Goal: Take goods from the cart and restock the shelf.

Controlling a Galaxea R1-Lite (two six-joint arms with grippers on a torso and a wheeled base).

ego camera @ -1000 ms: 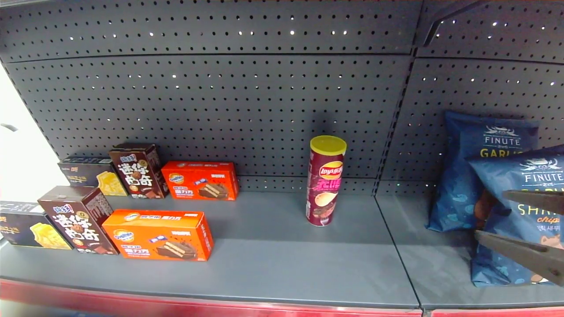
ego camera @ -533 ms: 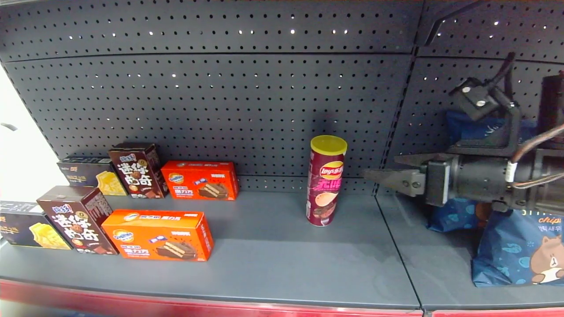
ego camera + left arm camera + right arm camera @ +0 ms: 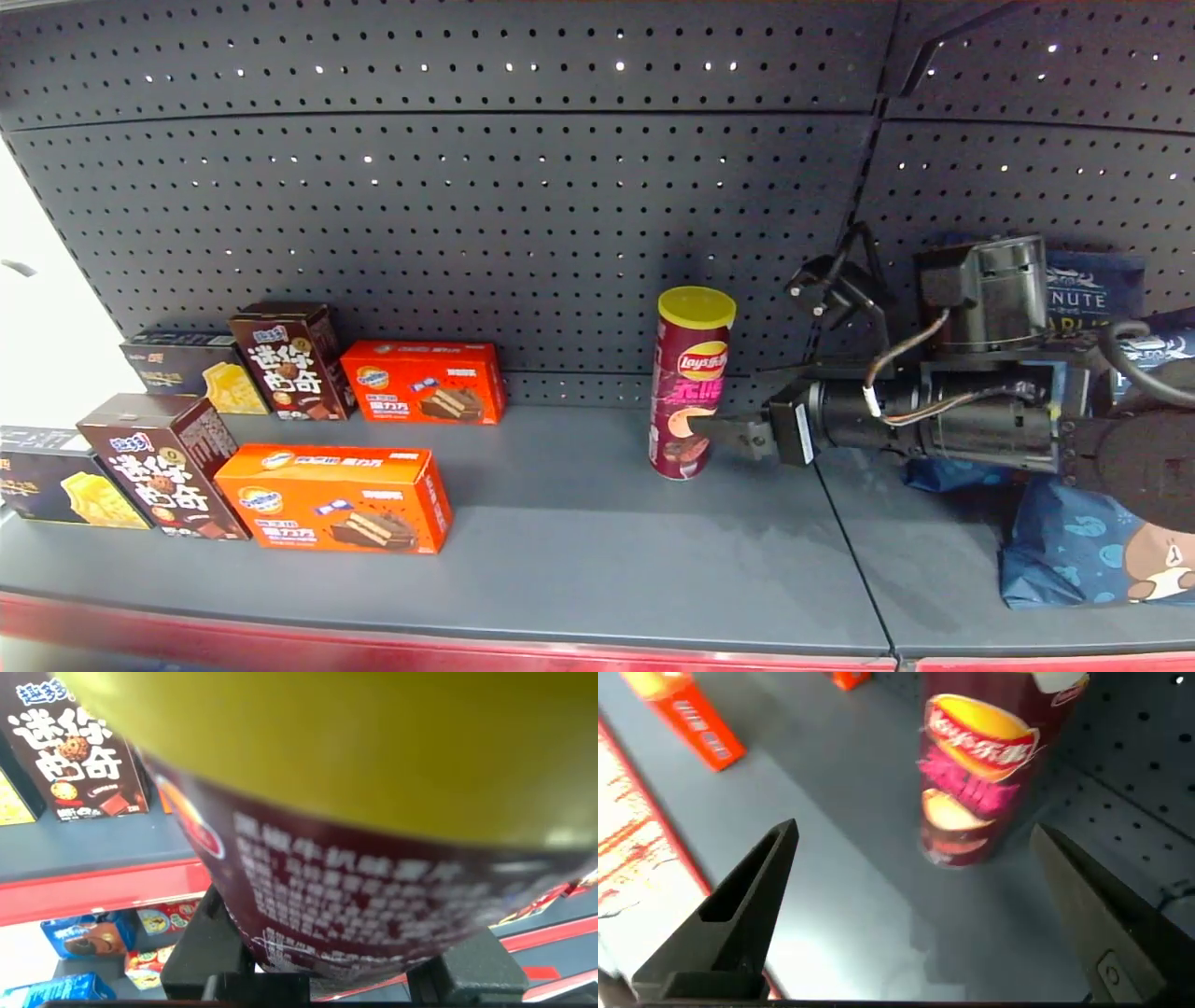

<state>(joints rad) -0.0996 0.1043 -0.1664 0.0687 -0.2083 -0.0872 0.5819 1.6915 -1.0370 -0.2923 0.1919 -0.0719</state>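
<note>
Right gripper (image 3: 913, 833), open wide and empty, at shelved chip can's (image 3: 689, 383) three o'clock; left gripper (image 3: 341, 957) holds second can (image 3: 355, 859), unplaced.

The right tool (image 3: 915, 831) has swung left to the chip can (image 3: 691, 392).

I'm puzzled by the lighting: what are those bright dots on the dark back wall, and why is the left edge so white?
Head view: the dots look like light shining through holes in the pegboard panel; the white patch left of the shelf is overexposed. Left wrist view: the held can looms against the lens. Right wrist view: a faint sheen on the shelf before the standing can.
</note>
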